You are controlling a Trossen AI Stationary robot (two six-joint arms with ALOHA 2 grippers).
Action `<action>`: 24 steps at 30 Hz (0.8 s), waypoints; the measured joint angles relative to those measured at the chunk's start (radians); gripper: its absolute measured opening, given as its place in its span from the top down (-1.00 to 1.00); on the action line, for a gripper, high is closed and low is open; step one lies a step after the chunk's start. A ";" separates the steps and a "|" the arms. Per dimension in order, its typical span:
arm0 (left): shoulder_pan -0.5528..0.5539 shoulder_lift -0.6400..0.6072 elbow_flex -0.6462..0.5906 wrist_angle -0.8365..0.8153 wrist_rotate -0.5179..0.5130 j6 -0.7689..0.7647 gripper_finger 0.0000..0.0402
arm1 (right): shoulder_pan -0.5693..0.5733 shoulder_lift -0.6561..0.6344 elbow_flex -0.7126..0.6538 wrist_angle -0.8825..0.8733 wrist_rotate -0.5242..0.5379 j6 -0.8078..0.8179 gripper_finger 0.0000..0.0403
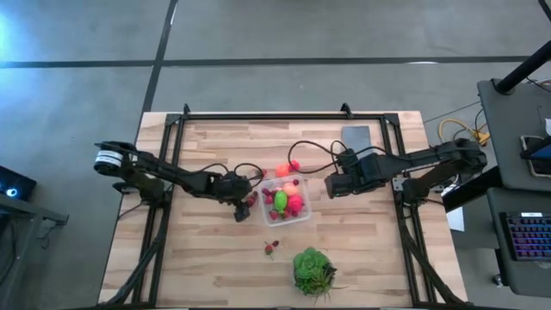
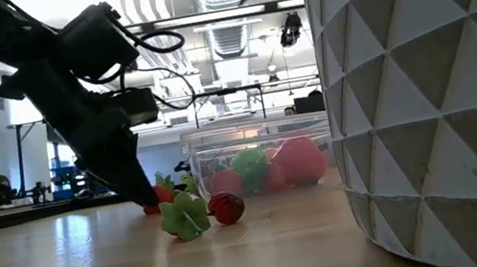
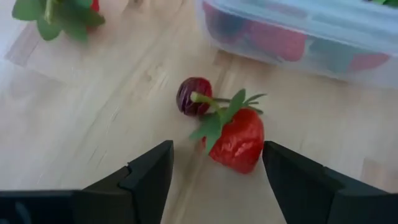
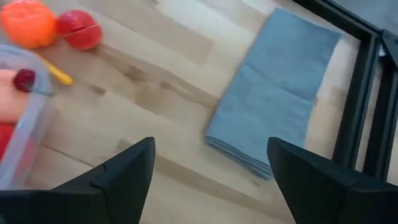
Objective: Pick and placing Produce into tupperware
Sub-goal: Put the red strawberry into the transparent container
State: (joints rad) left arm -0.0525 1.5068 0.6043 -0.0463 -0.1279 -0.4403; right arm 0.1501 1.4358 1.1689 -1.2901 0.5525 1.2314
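High view shows the tupperware [image 1: 287, 201] mid-counter [image 1: 207, 258], holding pink, red and lime-green Produce [image 1: 281, 201]. Left end effector [image 1: 243, 209] reaches low beside its left wall, fingers spread wide around a strawberry [image 3: 236, 138] lying by a dark berry [image 3: 193, 96]. Right end effector [image 1: 328, 185] hovers open just right, near a grey cloth [image 4: 280, 87].

Bare wood lies between the tupperware [image 1: 288, 202] and the potted plant [image 1: 312, 269], save two berries [image 1: 271, 248].
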 joint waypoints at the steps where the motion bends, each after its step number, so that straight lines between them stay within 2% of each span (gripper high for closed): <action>1: 0.000 -0.001 -0.001 0.010 0.001 0.000 -0.16 | 0.000 -0.012 -0.017 0.006 0.002 0.009 -0.50; 10: 0.000 0.037 0.000 0.051 0.025 0.000 -0.14 | 0.000 -0.067 -0.140 0.101 -0.009 0.069 -0.51; 24: 0.001 0.036 -0.002 0.064 0.023 0.001 0.18 | 0.000 -0.061 -0.173 0.129 -0.005 0.069 -0.47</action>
State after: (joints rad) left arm -0.0517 1.5425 0.6025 0.0181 -0.1052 -0.4393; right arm 0.1501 1.3746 0.9964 -1.1607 0.5476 1.3006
